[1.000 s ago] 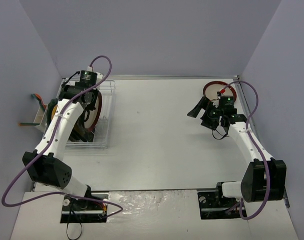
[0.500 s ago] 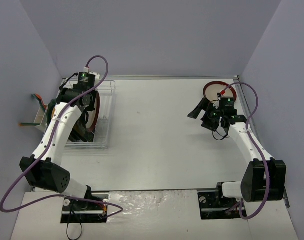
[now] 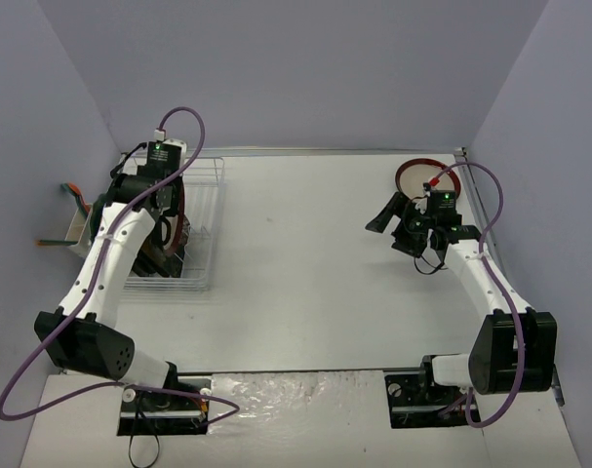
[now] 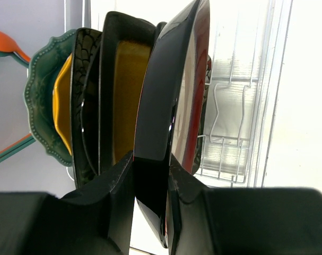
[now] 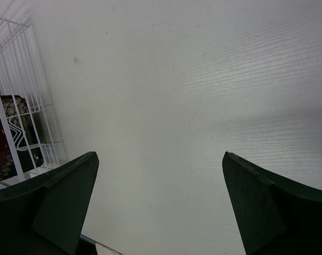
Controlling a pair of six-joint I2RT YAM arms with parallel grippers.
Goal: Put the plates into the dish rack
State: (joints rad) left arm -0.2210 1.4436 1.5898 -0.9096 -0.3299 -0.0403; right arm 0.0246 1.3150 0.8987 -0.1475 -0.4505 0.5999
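**Plate held on edge at the rack; one plate left on the bench**

The left end effector is clamped across the upper edge of a dark red-rimmed plate, one finger on each face. It holds the plate upright in the dish rack, at 9 o'clock in the overhead view. At the plate's 9 o'clock stand its neighbours, close-packed: a black-amber square plate, a black patterned plate, a yellow plate and a scalloped teal plate. The right end effector hangs with its jaws wide apart and holds nothing. It hovers over the bare bench, near a round red-rimmed plate lying flat at 2 o'clock.

Handling, as judged: the plates look glazed, so they are stiff, fairly heavy, slick under the pads and liable to chip against a neighbour or the wire. The rim is the natural hold. For the flat plate, that means a finger worked under its raised lip.

Hard to make out: the held plate's bottom edge is out of sight, so whether it sits in a slot cannot be told. In the overhead view the left arm covers most of the rack, and the plates cannot be counted. A cable crosses the flat plate.
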